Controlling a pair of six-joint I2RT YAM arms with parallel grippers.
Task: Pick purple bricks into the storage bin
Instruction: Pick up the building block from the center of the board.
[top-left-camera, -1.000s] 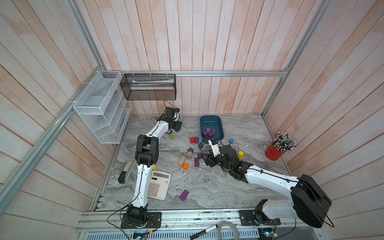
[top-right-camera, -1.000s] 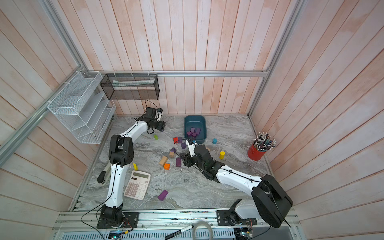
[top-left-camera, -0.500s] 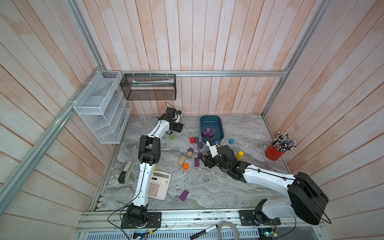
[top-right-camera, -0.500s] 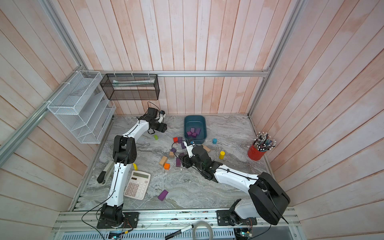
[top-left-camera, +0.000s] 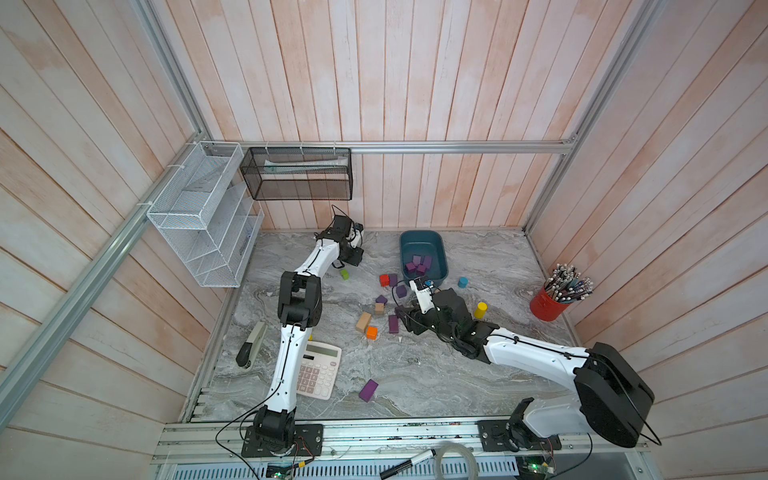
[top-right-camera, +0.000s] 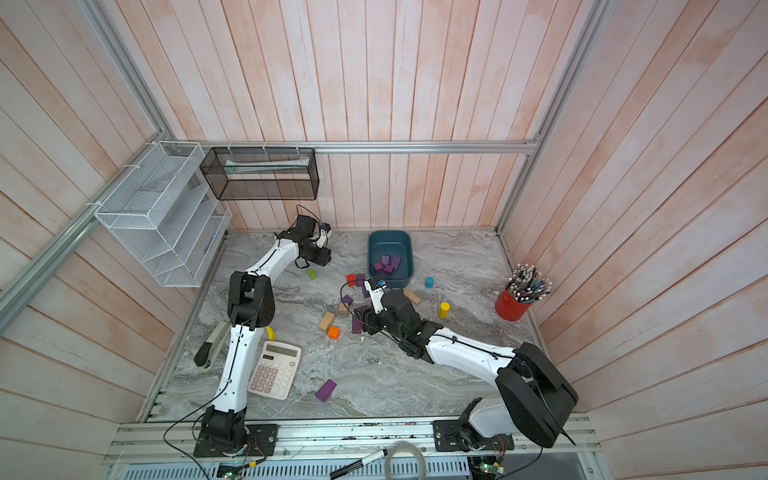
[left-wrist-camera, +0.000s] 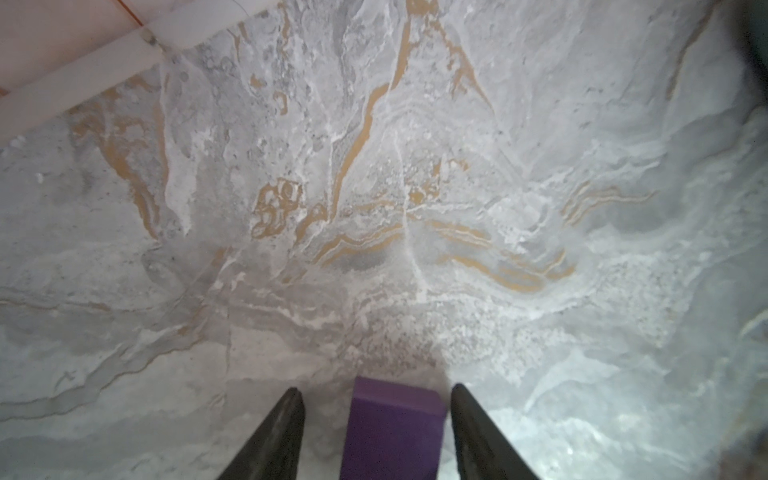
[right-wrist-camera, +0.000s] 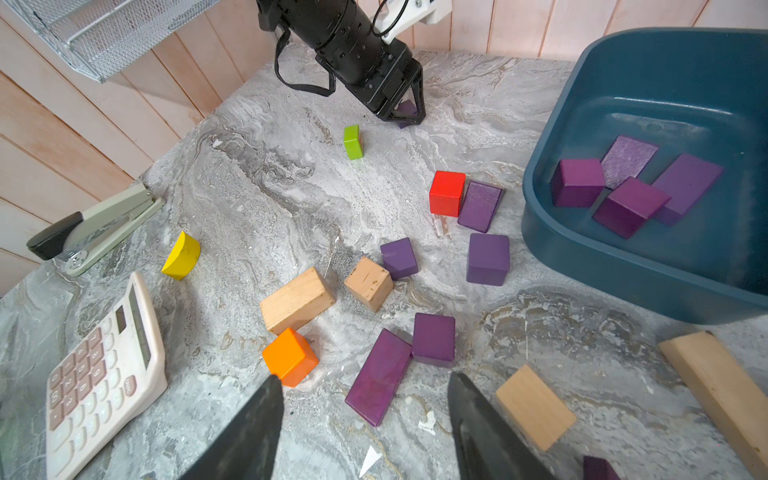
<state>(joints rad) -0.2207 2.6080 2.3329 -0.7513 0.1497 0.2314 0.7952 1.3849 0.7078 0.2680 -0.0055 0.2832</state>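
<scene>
Left pincer (left-wrist-camera: 375, 388) is down at the grey marble desk (left-wrist-camera: 415, 166), jaws straddling a small purple wooden block (left-wrist-camera: 392, 432). One finger is at the block's face and there's a visible gap at the other, so it's not clamped. A green wooden block (right-wrist-camera: 353, 142) stands near that pincer. Right pincer (right-wrist-camera: 365, 415) is spread wide, holding nothing, above the desk. A long purple wooden bar (right-wrist-camera: 380, 376) lies just ahead of its tips, touching a purple cube at the far end. An orange wooden cube (right-wrist-camera: 289, 356) sits right by one fingertip and a flat tan wooden block (right-wrist-camera: 536, 407) by the other. Further ahead are two tan blocks (right-wrist-camera: 297, 299), a purple cube (right-wrist-camera: 399, 257), a purple upright block (right-wrist-camera: 487, 258), then a flat purple piece (right-wrist-camera: 480, 205) against a red cube (right-wrist-camera: 446, 193). The dark teal plastic storage bin (right-wrist-camera: 623, 266) is beyond the right pincer and off to one side, with four purple bricks (right-wrist-camera: 629, 205) clustered on its floor. One lone purple brick (top-left-camera: 368, 390) lies well behind both pincers near the desk's front edge, beside the white calculator (top-left-camera: 318, 370).
</scene>
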